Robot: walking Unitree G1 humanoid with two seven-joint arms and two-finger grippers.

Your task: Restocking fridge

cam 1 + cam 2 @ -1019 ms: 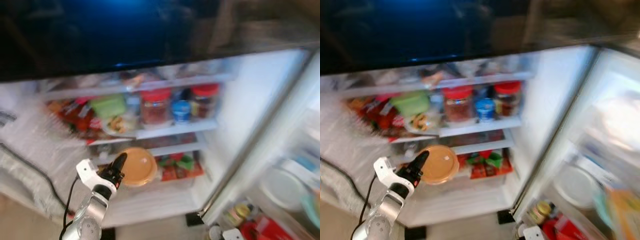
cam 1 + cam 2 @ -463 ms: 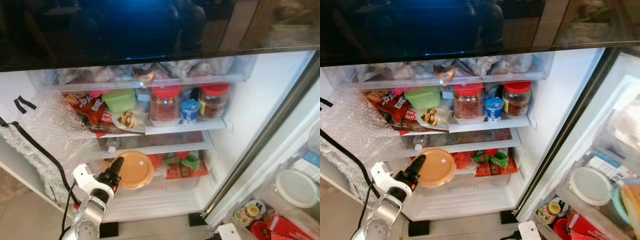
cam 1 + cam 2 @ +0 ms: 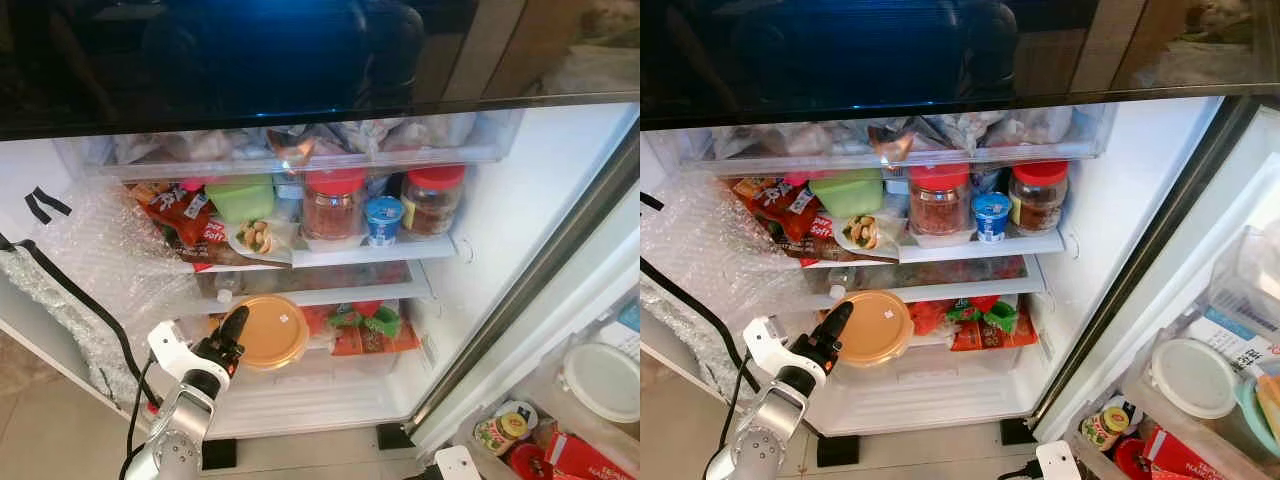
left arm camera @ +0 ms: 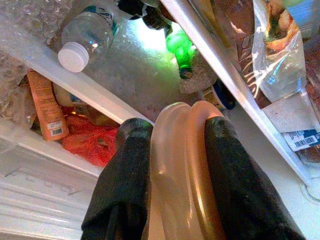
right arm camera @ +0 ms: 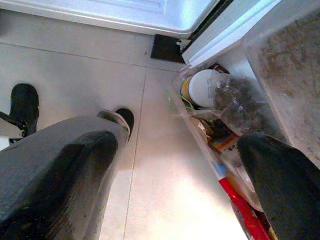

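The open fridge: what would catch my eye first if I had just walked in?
Most striking is the left pincer, shut on a round orange tub that it holds in front of the fridge's low shelf. Above, on the middle shelf, stand two red-lidded jars with a small blue cup between them. Bubble wrap lines the left wall.

Open fridge (image 3: 480, 250), access paths. The left gripper (image 4: 172, 135), clamped on the orange container (image 3: 265, 332), sits at the mouth of the lower shelf. At 3 o'clock of the container, red and green packets (image 3: 365, 328) crowd the shelf; at 12 o'clock a glass shelf (image 3: 320, 295) caps it, with a lying bottle (image 4: 87, 35) above. At 9 o'clock, bubble wrap (image 3: 95, 260) lines the wall.
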